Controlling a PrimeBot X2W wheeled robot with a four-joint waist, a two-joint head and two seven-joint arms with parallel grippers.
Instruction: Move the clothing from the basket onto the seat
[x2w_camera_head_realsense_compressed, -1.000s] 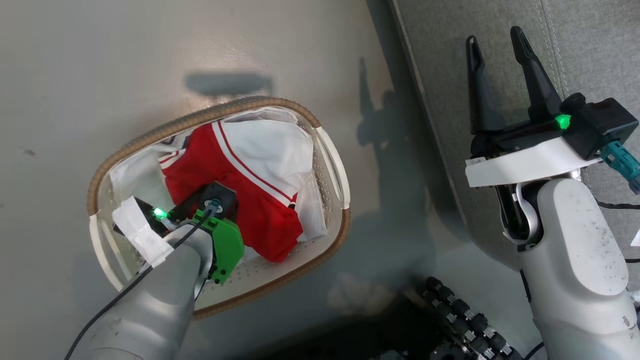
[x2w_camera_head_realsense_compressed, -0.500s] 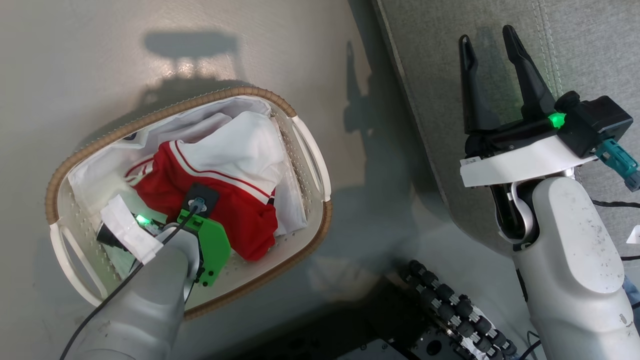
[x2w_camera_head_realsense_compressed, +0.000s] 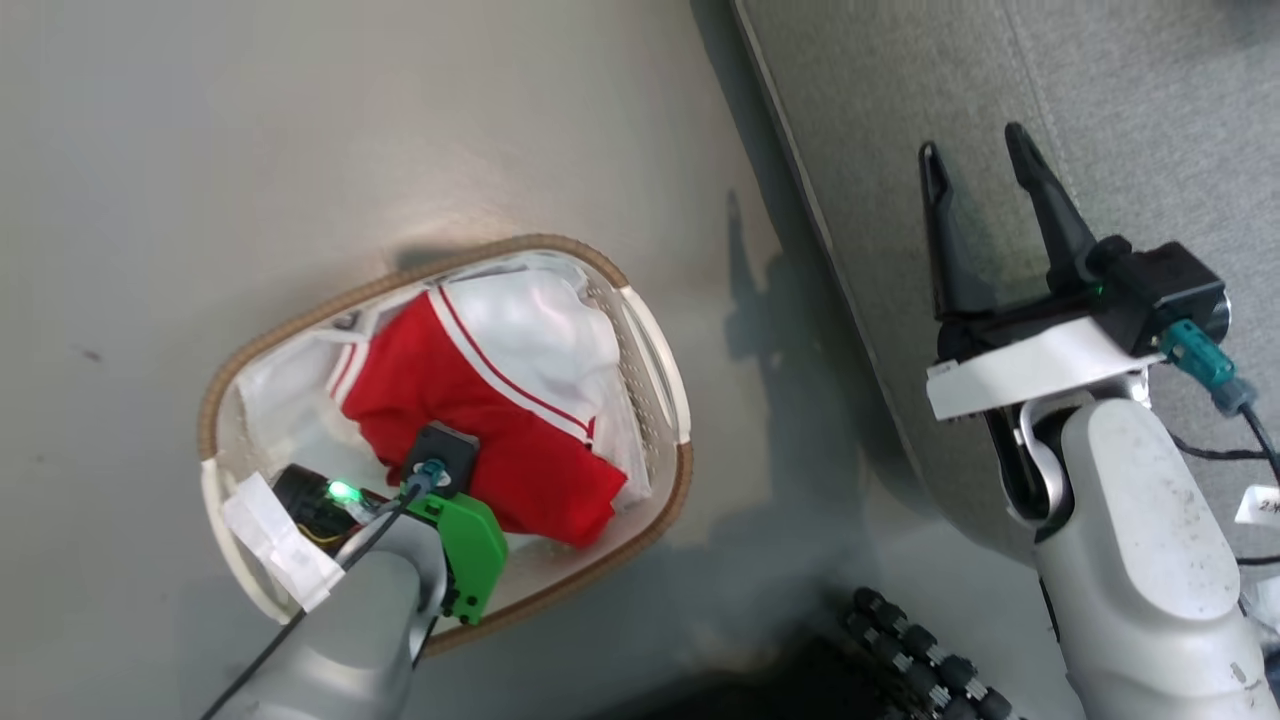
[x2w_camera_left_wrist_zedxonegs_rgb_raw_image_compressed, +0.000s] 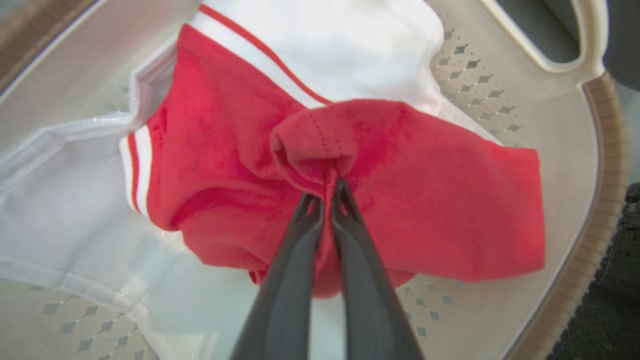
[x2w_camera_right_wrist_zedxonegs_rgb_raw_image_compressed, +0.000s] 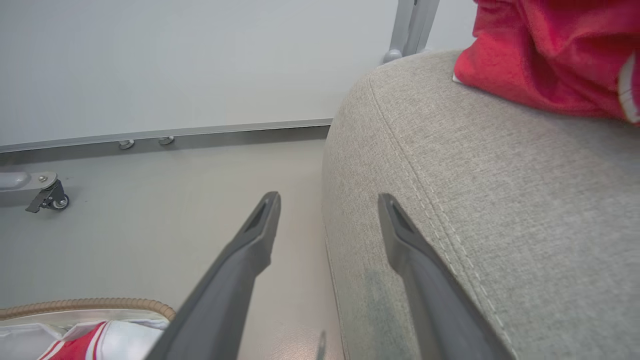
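Observation:
The basket stands on the floor left of the seat. Red clothing with white stripe trim lies bunched in it over the white liner. My left wrist reaches down into the basket and hides its fingers in the head view. In the left wrist view, the left gripper is shut on a raised fold of the red clothing. My right gripper hangs open above the seat's edge, with nothing between its fingers. Another red garment lies on the seat.
Grey floor surrounds the basket, whose perforated wall has a side handle. My base's roller wheels sit at the lower right. A castor and a wall rail stand far off. Cables hang by the right forearm.
My left gripper has closed on a fold of the red clothing. The head camera has shifted, so the basket sits elsewhere in the picture. The right gripper has stayed open.

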